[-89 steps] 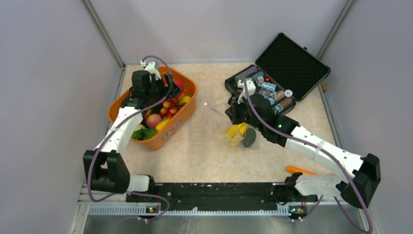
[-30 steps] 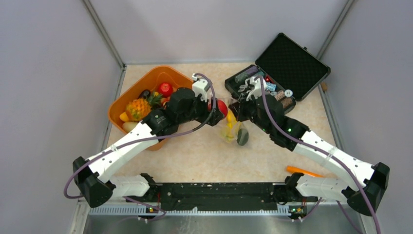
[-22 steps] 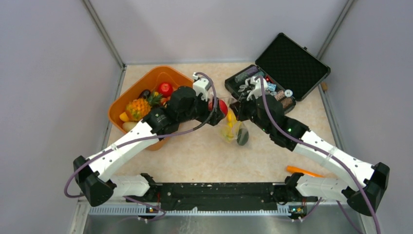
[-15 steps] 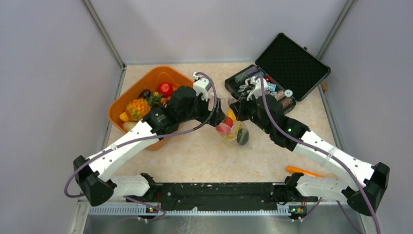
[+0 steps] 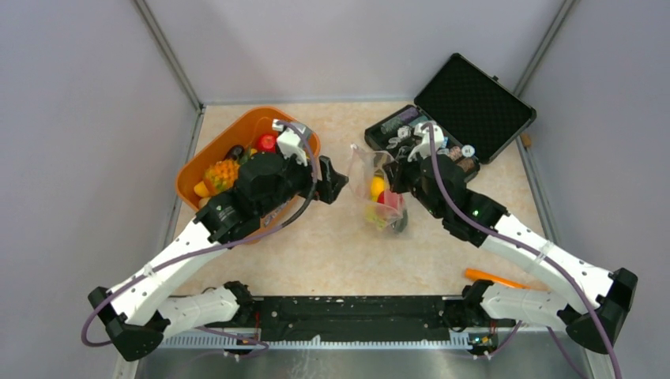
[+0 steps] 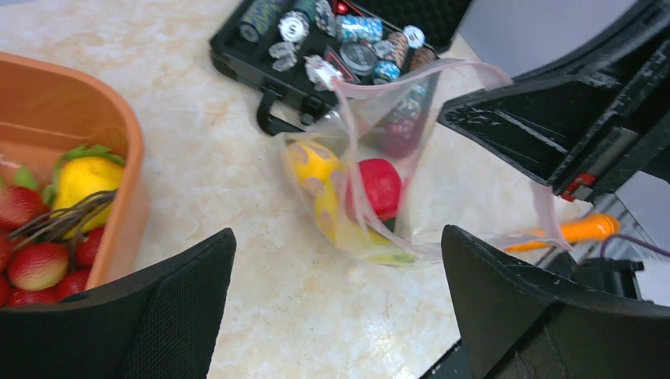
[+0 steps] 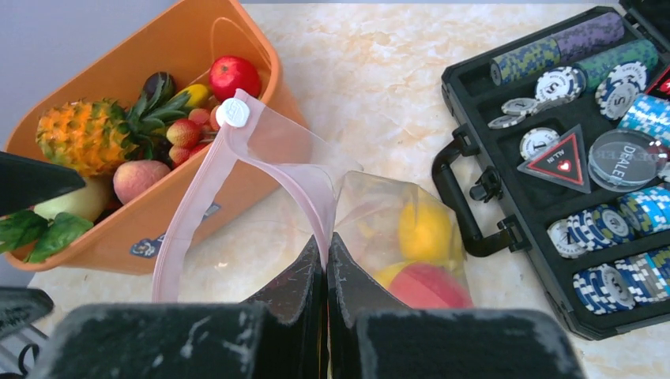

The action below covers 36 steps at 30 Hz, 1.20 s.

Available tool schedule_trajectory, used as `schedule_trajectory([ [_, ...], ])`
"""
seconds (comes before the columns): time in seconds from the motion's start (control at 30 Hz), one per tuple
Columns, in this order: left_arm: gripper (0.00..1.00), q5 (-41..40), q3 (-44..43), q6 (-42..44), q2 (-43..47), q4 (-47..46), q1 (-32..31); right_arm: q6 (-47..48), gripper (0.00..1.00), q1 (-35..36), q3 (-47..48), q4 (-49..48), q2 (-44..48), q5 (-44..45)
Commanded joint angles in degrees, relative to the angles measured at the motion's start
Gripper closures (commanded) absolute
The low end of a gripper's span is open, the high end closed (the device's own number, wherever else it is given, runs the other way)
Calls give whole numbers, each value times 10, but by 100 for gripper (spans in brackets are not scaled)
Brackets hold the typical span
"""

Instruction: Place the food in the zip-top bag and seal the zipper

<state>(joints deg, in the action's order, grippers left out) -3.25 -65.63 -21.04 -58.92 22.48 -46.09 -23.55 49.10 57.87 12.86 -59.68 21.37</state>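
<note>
pinching the zipper [image 7: 192, 207], right gripper [image 7: 325, 260] holds zip-top bag [image 7: 371, 205] mouth-up; left gripper [image 6: 338, 237] wide.

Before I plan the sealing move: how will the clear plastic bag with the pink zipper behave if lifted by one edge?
Probably floppy: the clear thin plastic bag creases and sags where the right end effector pinches its pink zipper strip. Likely bottom-heavy: the round toy fruit inside sits low, so it may swing.

Red triangular plaque [image 7: 562, 164], lying in the black case [image 7: 506, 229]: "ALL IN" in white letters.
Round clear disc [image 7: 628, 159], just beside the plaque: "DEALER".
Blue label [image 7: 146, 247] on the orange basket [image 7: 190, 47] wall: print too small to read.
</note>
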Motion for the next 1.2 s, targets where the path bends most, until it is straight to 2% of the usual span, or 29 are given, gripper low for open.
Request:
schedule_trajectory([
  [0.0, 1, -83, 23, -8, 33, -30, -1, 18, 100, 5, 34, -16, 18, 21],
  [0.2, 1, -222, 25, -15, 33, 12, 4, -3, 100, 5, 7, -23, 15, -8],
  [0.33, 1, -244, 27, -2, 28, 11, 44, -5, 100, 5, 2, -25, 16, -20],
  [0.5, 1, -138, 18, -17, 5, 37, 173, -6, 100, 5, 4, -22, 17, -30],
  [0.7, 1, -69, 2, 0, -49, 59, 263, -9, 100, 5, -2, -24, 17, -38],
  [0.9, 3, -27, -54, 13, -137, 93, 303, -13, 100, 5, -4, -28, 17, -47],
  [1.17, 11, -10, -49, 32, -220, 87, 331, -13, 100, 5, -9, -32, 19, -47],
])
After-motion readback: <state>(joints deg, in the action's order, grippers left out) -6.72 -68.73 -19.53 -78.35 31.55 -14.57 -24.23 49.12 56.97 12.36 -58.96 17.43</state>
